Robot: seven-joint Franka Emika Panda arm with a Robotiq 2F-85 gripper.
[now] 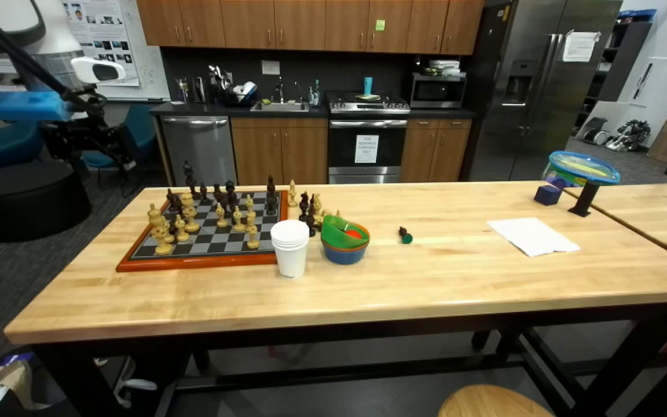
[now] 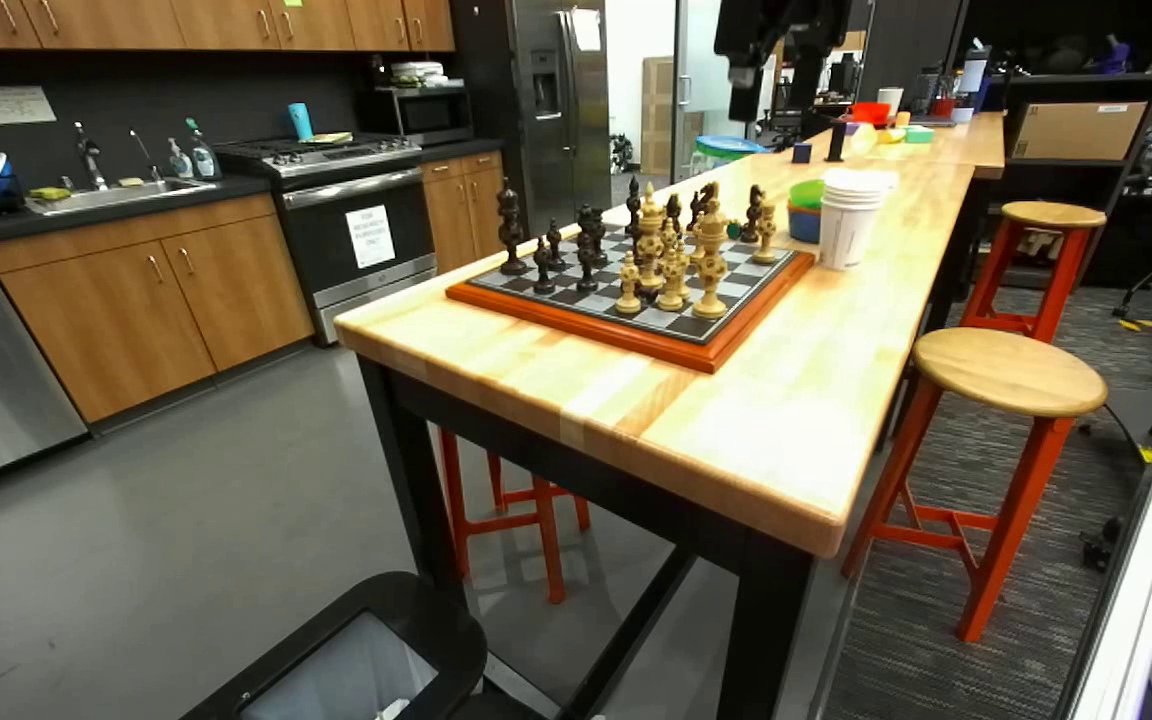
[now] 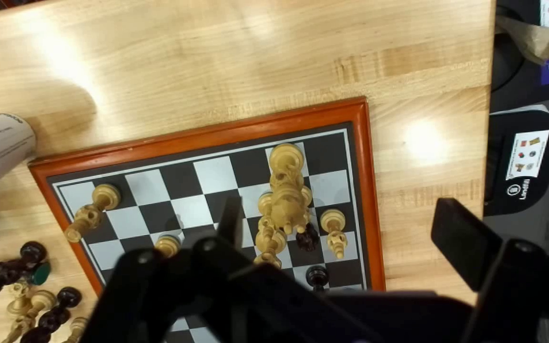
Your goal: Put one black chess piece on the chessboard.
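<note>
Black chess pieces beside the chessboard stand across it from the tabletop's nearest end edge, near which the gripper hangs spread and empty, so reaching one likely means crossing over.

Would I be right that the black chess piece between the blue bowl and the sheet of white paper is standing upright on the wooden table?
Not quite: the black chess piece lies on its side, its green base showing, as seen in an exterior view. It is between the blue bowl and the sheet of white paper, on the wooden table.
</note>
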